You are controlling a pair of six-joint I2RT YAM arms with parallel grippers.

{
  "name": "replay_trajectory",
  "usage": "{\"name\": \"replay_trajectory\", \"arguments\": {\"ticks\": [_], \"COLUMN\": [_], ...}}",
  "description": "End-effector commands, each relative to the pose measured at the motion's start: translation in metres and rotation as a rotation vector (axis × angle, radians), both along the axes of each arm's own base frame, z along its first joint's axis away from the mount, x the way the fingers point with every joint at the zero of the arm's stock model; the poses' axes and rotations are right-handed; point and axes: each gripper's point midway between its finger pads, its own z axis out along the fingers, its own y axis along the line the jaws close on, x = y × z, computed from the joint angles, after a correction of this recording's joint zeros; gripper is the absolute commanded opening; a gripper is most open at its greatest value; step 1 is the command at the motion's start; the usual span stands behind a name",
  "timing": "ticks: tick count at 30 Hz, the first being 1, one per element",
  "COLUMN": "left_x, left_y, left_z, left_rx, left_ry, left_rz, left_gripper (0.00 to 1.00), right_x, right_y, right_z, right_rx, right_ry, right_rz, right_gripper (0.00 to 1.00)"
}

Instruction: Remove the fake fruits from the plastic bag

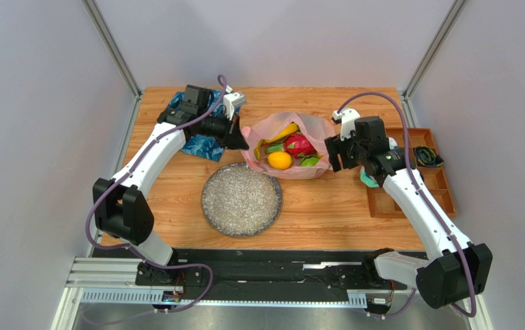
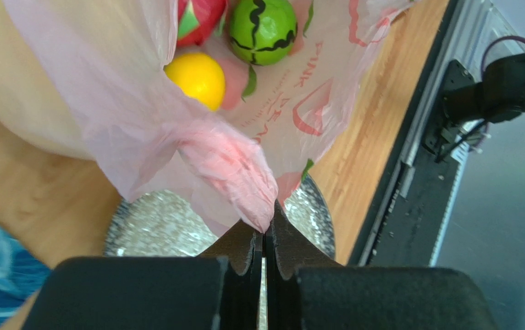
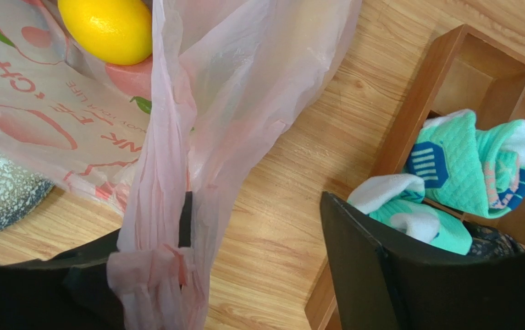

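Note:
The pink plastic bag (image 1: 313, 127) lies open at the middle of the table with the fake fruits inside: a yellow banana (image 1: 284, 133), a red dragon fruit (image 1: 299, 144), a yellow-orange round fruit (image 1: 279, 160) and a green piece (image 1: 310, 161). My left gripper (image 2: 266, 230) is shut on a bunched pink handle of the bag (image 2: 244, 179) at its left rim, and beyond it lie a yellow fruit (image 2: 196, 77) and a green melon (image 2: 263, 29). At the bag's right rim my right gripper (image 3: 255, 206) stands open, with the bag's other handle (image 3: 158, 206) draped over its left finger.
A speckled grey plate (image 1: 241, 199) sits in front of the bag. A wooden compartment tray (image 1: 444, 185) at the right edge holds teal-and-white rolled bundles (image 3: 478, 165). A blue patterned cloth (image 1: 201, 146) lies under my left arm at the back left.

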Motion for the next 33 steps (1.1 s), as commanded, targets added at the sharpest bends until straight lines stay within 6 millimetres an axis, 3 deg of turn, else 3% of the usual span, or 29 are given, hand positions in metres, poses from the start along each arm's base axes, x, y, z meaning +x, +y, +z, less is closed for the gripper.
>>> {"name": "replay_trajectory", "arguments": {"ticks": [1,4,5,7,8,12,13,15,16,19,23,24,25,27,28,29,30,32,33], "left_x": [-0.014,-0.010,-0.010,-0.005,-0.004,-0.001,-0.001,-0.002,-0.002,-0.005,-0.015,-0.020,-0.022,-0.032,-0.034,-0.040,-0.040,-0.045,-0.045], "left_y": [-0.015,-0.023,-0.025,-0.028,-0.028,-0.028,-0.027,-0.026,-0.025,-0.023,-0.018,-0.016,-0.014,-0.009,-0.007,-0.004,-0.001,0.005,0.007], "left_z": [0.013,0.014,0.016,0.017,0.017,0.023,0.024,0.027,0.029,0.035,0.033,0.024,0.019,0.006,0.001,-0.006,-0.011,-0.021,-0.024], "left_rx": [-0.069,-0.103,-0.115,-0.129,-0.136,-0.145,-0.145,-0.146,-0.146,-0.146,-0.128,-0.118,-0.111,-0.092,-0.083,-0.072,-0.056,-0.027,-0.017], "left_ry": [0.049,0.133,0.167,0.179,0.193,0.181,0.188,0.189,0.195,0.180,0.175,0.196,0.199,0.222,0.225,0.234,0.227,0.223,0.219], "left_rz": [-0.047,-0.035,-0.024,-0.013,-0.002,0.039,0.051,0.067,0.079,0.087,0.089,0.092,0.094,0.107,0.112,0.118,0.131,0.146,0.157], "left_gripper": [0.02,0.02,0.02,0.02,0.02,0.01,0.01,0.01,0.00,0.00,0.00,0.00,0.00,0.00,0.00,0.00,0.00,0.00,0.00], "right_x": [0.027,0.040,0.038,0.044,0.038,0.043,0.050,0.052,0.057,0.063,0.071,0.071,0.062,0.044,0.021,0.009,-0.003,-0.023,-0.022], "right_y": [0.006,0.030,0.049,0.073,0.094,0.137,0.146,0.154,0.161,0.165,0.151,0.148,0.140,0.131,0.125,0.125,0.124,0.123,0.125], "right_z": [0.103,0.141,0.168,0.171,0.175,0.134,0.110,0.088,0.065,0.038,-0.005,-0.012,-0.030,-0.035,-0.059,-0.063,-0.055,-0.067,-0.062], "right_rx": [0.052,0.087,0.109,0.116,0.138,0.094,0.079,0.065,0.050,0.016,-0.102,-0.116,-0.121,-0.128,-0.149,-0.146,-0.138,-0.126,-0.112], "right_ry": [-0.249,-0.322,-0.377,-0.379,-0.386,-0.313,-0.260,-0.203,-0.147,-0.093,-0.050,-0.048,0.001,0.021,0.081,0.096,0.080,0.119,0.090], "right_rz": [0.010,0.085,0.154,0.227,0.305,0.494,0.521,0.578,0.599,0.635,0.633,0.622,0.600,0.564,0.570,0.575,0.583,0.587,0.581], "right_gripper": [0.73,0.75,0.75,0.75,0.72,0.61,0.58,0.50,0.47,0.41,0.39,0.39,0.39,0.40,0.40,0.40,0.40,0.41,0.41]}}
